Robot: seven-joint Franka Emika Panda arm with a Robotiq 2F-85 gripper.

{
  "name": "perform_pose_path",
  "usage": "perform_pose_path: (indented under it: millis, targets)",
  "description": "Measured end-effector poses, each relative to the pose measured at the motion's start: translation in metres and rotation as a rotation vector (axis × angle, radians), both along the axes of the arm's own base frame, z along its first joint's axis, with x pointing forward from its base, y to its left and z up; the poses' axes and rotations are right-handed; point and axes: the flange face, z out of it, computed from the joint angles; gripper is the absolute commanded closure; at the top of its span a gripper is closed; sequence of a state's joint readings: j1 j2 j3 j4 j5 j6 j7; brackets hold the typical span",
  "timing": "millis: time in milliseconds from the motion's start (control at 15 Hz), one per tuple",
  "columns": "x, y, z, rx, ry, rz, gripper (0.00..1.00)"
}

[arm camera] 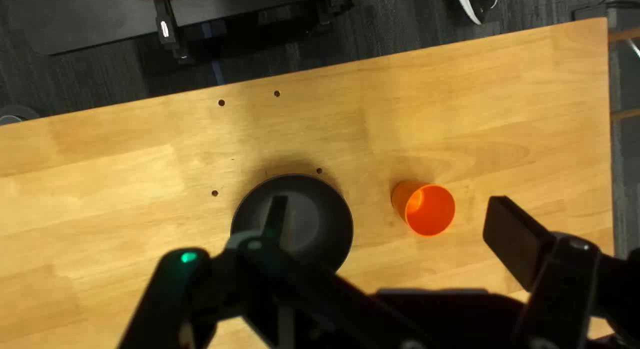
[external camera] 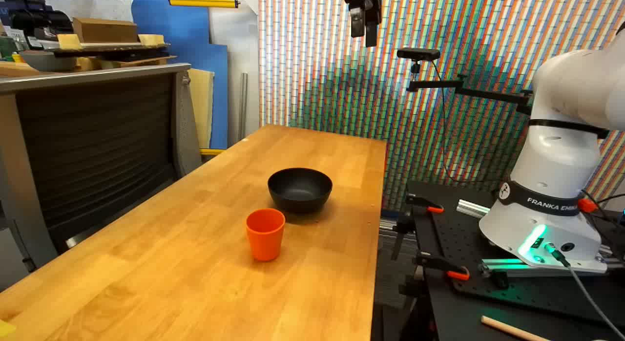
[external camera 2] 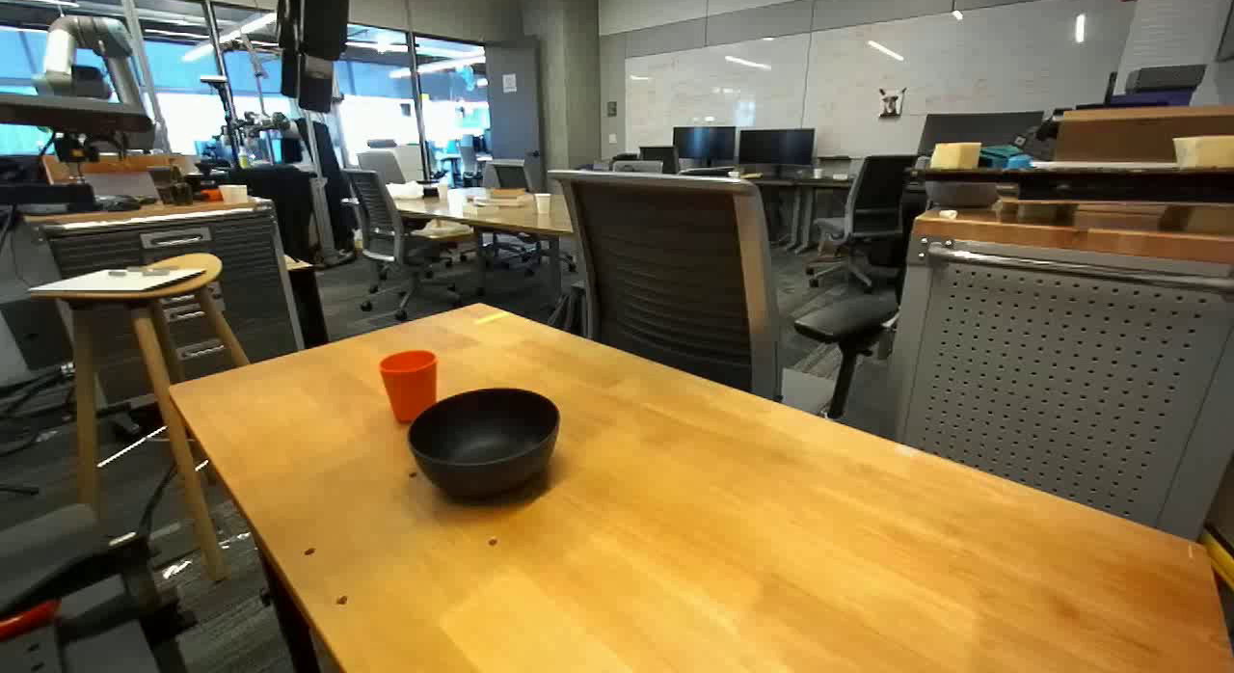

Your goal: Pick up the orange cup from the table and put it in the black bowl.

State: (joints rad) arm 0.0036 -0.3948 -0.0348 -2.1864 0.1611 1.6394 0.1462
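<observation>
Fingers [arm camera: 517,241]: stood spread, vacant, above the bench [arm camera: 125,169].
Orange cup [arm camera: 425,209]: stood upright on the bench near the black bowl [arm camera: 321,219], not touching.
Cup approach: likely required centring, then vertical descent.

Maker's name on the robot base

On the black band [external camera: 543,201] around the white robot base [external camera: 572,229], you can read "FRANKA EMIKA", the last letters blurring at the curve. Left of the words, you see a round white emblem [external camera: 504,190]. In an exterior view, the whiteboard [external camera 2: 718,80] and the sheet [external camera 2: 509,82] on the grey door [external camera 2: 514,123] may carry writing, too faint for you to read.
</observation>
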Motion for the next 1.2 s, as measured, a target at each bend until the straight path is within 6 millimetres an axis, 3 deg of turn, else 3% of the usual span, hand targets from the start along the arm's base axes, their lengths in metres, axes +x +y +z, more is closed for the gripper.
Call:
perform_pose_path:
  millis: [333,467,667,1000,1200]
  targets:
    - [0.000,0.000,0.005,0.000,-0.011,0.000,0.00]
    - [0.003,0.003,-0.002,-0.032,0.010,-0.004,0.00]
    - [0.024,0.031,-0.031,-0.152,0.085,-0.023,0.00]
    - [0.086,0.103,-0.096,-0.263,0.186,0.075,0.00]
    - [0.121,0.126,-0.137,-0.302,0.223,0.071,0.00]
